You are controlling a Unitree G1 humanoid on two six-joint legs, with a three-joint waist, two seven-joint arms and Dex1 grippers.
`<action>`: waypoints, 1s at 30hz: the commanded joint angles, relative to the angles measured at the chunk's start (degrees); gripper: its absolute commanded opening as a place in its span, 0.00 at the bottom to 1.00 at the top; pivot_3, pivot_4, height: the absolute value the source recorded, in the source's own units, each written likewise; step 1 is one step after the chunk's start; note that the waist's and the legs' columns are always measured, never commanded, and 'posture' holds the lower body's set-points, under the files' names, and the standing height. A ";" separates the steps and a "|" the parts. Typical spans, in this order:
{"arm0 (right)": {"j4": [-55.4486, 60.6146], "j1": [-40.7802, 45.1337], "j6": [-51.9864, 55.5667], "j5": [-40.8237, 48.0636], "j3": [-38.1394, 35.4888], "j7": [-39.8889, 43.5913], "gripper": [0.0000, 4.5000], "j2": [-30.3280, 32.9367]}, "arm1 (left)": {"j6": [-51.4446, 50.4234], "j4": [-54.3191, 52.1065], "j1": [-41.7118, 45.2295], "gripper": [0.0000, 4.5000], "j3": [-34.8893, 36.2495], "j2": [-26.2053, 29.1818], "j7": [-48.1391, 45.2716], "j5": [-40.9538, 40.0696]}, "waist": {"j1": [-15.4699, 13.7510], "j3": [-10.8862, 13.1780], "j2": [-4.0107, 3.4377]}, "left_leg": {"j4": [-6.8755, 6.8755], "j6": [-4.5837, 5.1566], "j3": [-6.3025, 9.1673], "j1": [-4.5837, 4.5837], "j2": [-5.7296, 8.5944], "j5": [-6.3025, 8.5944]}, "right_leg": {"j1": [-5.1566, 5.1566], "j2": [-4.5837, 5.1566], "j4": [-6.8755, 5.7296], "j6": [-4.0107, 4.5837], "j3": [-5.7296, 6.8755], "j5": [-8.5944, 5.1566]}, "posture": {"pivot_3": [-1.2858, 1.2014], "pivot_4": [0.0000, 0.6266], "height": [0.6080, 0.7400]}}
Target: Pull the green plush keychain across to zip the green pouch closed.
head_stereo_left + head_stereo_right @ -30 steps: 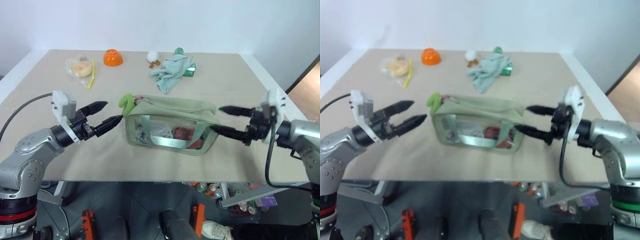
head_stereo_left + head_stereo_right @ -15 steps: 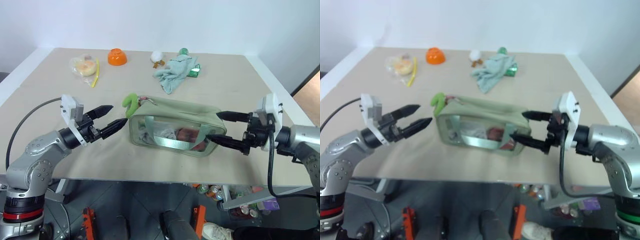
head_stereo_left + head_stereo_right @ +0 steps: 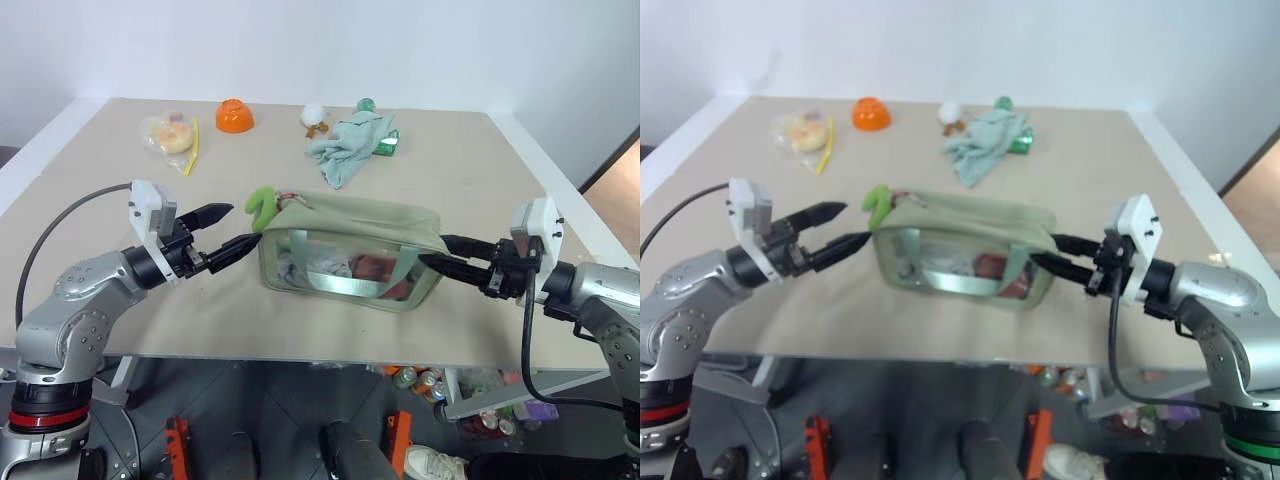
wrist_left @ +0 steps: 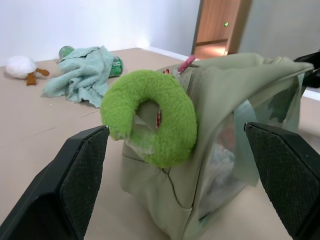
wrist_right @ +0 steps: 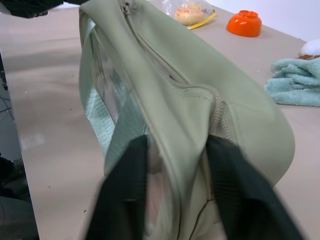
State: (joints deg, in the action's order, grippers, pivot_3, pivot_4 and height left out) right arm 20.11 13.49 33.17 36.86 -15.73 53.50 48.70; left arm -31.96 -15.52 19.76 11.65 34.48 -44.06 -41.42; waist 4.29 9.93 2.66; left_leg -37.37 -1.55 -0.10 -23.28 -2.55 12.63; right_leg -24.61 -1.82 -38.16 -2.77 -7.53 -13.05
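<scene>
My left pincer [image 3: 224, 232] sits just left of the green pouch [image 3: 350, 250], fingers spread wide, nothing held; in the left wrist view the green plush keychain [image 4: 152, 116] lies in the gap between the two fingers [image 4: 82, 170], not touched by either. Keychain is at the pouch's left end, curled up off the top corner, on the zipper pull. Pouch sits mid worktop [image 3: 450, 170], nearer the front edge, long side facing me, clear side window showing stuff inside, pale straps down the front. My right pincer [image 3: 436, 252] is at the pouch's right end, fingers pinched in on that end of the fabric; right wrist view shows both fingers [image 5: 127, 185] pressed on either side of the pouch's end just below the zipper line, so it has hold of the pouch. Behind the pouch, far left: a clear bag with something yellow in it [image 3: 168, 133], then an orange bowl [image 3: 234, 116]. Straight behind the pouch: a small white plush [image 3: 314, 116], a pale mint cloth [image 3: 345, 147] bunched up, and a green bottle [image 3: 386, 142] half under the cloth's right side.
</scene>
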 commanded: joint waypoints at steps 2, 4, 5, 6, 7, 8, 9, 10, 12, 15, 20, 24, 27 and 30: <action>1.95 -0.39 -1.31 0.55 -2.76 -0.77 0.01 0.23 | 1.29 0.22 1.52 1.00 1.18 -0.46 0.76 0.18 | -0.02 0.00 0.00 | 0.00 0.00 0.00 -0.01 0.00 0.00 | 0.00 0.01 0.00 -0.01 0.00 0.00 | 0.52 0.24 1.00; 2.10 -0.58 -1.50 0.39 -2.66 -0.80 0.01 0.39 | -0.35 1.09 2.03 1.00 1.78 -0.70 1.53 -1.13 | -0.04 0.00 0.00 | 0.00 0.00 0.01 -0.01 0.01 0.00 | 0.02 0.01 0.00 -0.02 0.00 0.00 | 0.52 0.24 1.00; 2.15 -0.66 -1.87 0.04 -2.51 -0.85 0.01 0.47 | -1.91 1.51 2.19 1.00 2.09 -0.72 1.85 -2.41 | -0.03 0.00 0.00 | -0.01 0.00 0.01 -0.01 0.01 0.00 | 0.02 0.01 0.00 -0.01 0.00 0.00 | 0.52 0.24 1.00; 2.14 -0.70 -1.94 0.01 -2.29 -0.66 0.01 0.59 | -3.45 1.93 2.31 1.00 2.19 -0.56 1.88 -3.52 | -0.02 0.00 0.00 | -0.01 0.00 0.00 0.00 0.01 0.00 | 0.03 0.01 0.00 -0.01 0.00 0.00 | 0.52 0.24 1.00; 2.09 -0.71 -2.02 0.01 -2.12 -0.50 0.01 0.67 | -5.01 2.32 2.48 1.00 2.38 -0.60 2.14 -4.77 | -0.02 0.00 0.00 | -0.01 0.00 0.01 0.00 0.01 0.00 | 0.03 0.01 0.00 -0.01 0.00 0.00 | 0.52 0.24 1.00; 1.92 -0.59 -2.45 -0.38 -1.97 -0.66 0.01 0.61 | -8.12 3.13 3.07 1.00 3.08 -1.10 3.47 -7.50 | -0.02 0.00 0.00 | -0.01 0.00 0.01 0.01 0.01 0.00 | 0.04 0.01 0.00 -0.01 0.00 -0.01 | 0.52 0.24 1.00; 1.78 -0.49 -2.79 -0.68 -1.84 -0.74 0.01 0.58 | -10.80 3.82 3.59 1.00 3.69 -1.55 4.57 -10.01 | -0.02 0.00 0.00 | -0.01 0.00 0.01 0.01 0.01 0.00 | 0.04 0.01 0.00 -0.01 0.01 0.00 | 0.52 0.24 1.00; 1.73 -0.43 -2.95 -0.81 -1.69 -0.64 0.01 0.63 | -12.78 4.41 3.98 1.00 3.94 -1.98 5.27 -11.66 | -0.02 0.00 0.00 | -0.01 0.00 0.02 0.01 0.01 0.00 | 0.04 0.01 0.00 -0.02 0.02 0.00 | 0.52 0.24 1.00; 1.70 -0.27 -3.08 -0.94 -1.46 -0.65 0.01 0.57 | -15.46 5.20 4.45 1.00 3.82 -2.32 5.86 -13.28 | -0.02 0.00 0.00 | -0.02 0.00 0.05 0.00 0.01 0.00 | 0.05 0.01 0.00 -0.04 0.05 0.01 | 0.52 0.24 1.00; 1.84 -0.45 -3.57 -1.56 -1.06 -0.41 0.01 0.71 | -17.02 8.09 7.09 1.00 6.26 -5.74 10.65 -16.93 | -0.05 0.00 0.00 | -0.02 0.00 0.07 0.00 0.02 0.00 | 0.06 0.02 0.00 -0.13 0.05 0.04 | 0.52 0.24 1.00; 1.85 -0.73 -3.75 -1.81 -1.30 -0.14 0.01 0.94 | -16.98 9.63 9.35 1.00 6.45 -7.45 11.60 -17.47 | -0.05 0.00 0.00 | -0.02 0.00 0.13 0.01 0.03 0.00 | 0.10 0.00 0.00 -0.14 0.11 0.05 | 0.52 0.24 1.00; 1.70 -1.06 -4.16 -2.42 -1.33 0.08 0.01 1.29 | -16.84 11.18 9.87 1.00 5.32 -8.14 10.77 -16.52 | -0.10 0.00 0.00 | 0.00 0.00 0.14 0.01 0.04 0.00 | 0.11 0.01 0.00 -0.13 0.11 0.04 | 0.52 0.24 1.00; 1.59 -1.48 -4.57 -2.97 -1.40 0.24 0.01 1.42 | -16.03 13.58 10.31 1.00 4.19 -9.23 9.49 -15.22 | -0.10 0.00 0.00 | -0.01 0.00 0.15 0.01 0.06 0.00 | 0.13 0.01 0.00 -0.13 0.11 0.04 | 0.52 0.24 1.00; 1.66 -1.68 -4.64 -3.06 -1.48 0.22 0.01 1.48 | -14.25 16.09 11.14 1.00 2.90 -9.88 7.26 -13.01 | -0.10 0.00 0.00 | -0.03 0.00 0.16 0.03 0.09 0.00 | 0.17 0.03 0.00 -0.10 0.11 0.02 | 0.52 0.24 1.00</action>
State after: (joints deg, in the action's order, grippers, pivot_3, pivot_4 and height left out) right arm 20.31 11.74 29.42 34.00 -15.68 53.69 49.10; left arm -47.85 0.36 29.36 14.81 24.74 -35.02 -55.22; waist 4.19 9.93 2.66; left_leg -37.41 -1.56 0.06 -23.25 -2.45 12.63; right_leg -24.44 -1.79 -38.15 -2.86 -7.43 -13.03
